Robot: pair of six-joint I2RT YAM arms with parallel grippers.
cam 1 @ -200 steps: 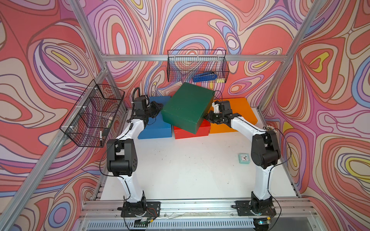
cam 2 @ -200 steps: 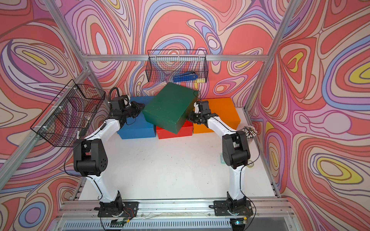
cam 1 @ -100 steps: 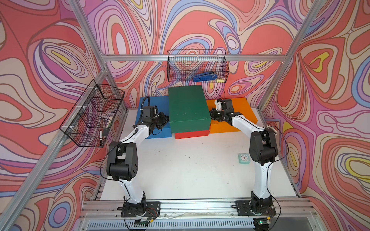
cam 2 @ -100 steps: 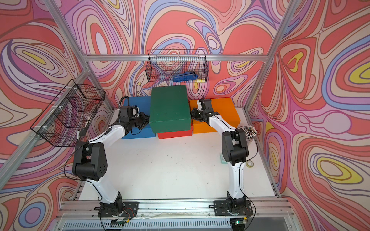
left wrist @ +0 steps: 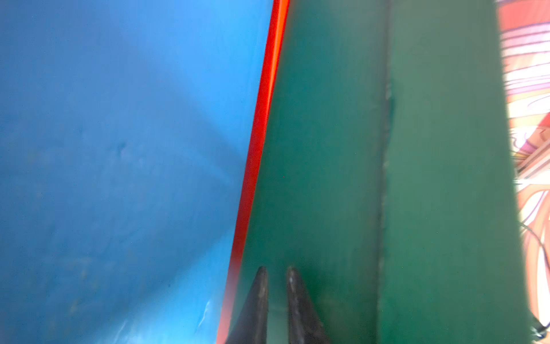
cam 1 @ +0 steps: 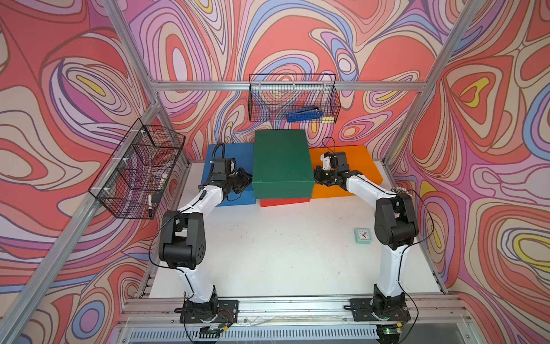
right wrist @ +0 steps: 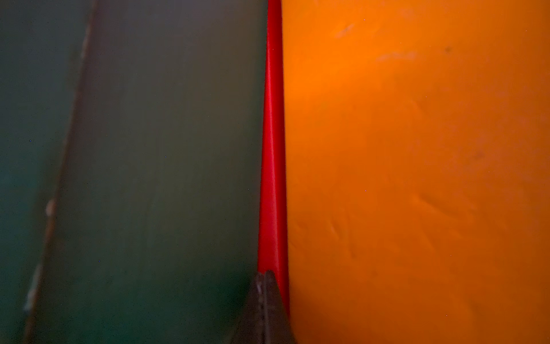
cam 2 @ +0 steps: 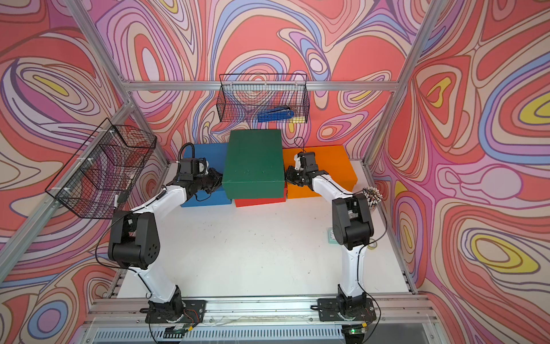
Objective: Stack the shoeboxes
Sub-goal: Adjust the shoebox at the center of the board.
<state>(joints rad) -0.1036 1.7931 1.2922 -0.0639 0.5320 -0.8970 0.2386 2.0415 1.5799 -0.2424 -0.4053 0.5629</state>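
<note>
The green shoebox (cam 1: 281, 160) covers nearly all of the red shoebox (cam 1: 284, 202): only its front face shows in both top views, and a thin blurred strip in the wrist views. In a top view the right arm (cam 2: 352, 226) hides most of the mint clock (cam 2: 331, 236). The blue tool (cam 1: 304, 114) in the rear wire basket (cam 1: 259, 101) is too small to name.

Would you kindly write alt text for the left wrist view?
The left gripper, jaws slightly apart and holding nothing, sits close beside the dark green box. A thin sliver of red box separates it from the blue box.
</note>
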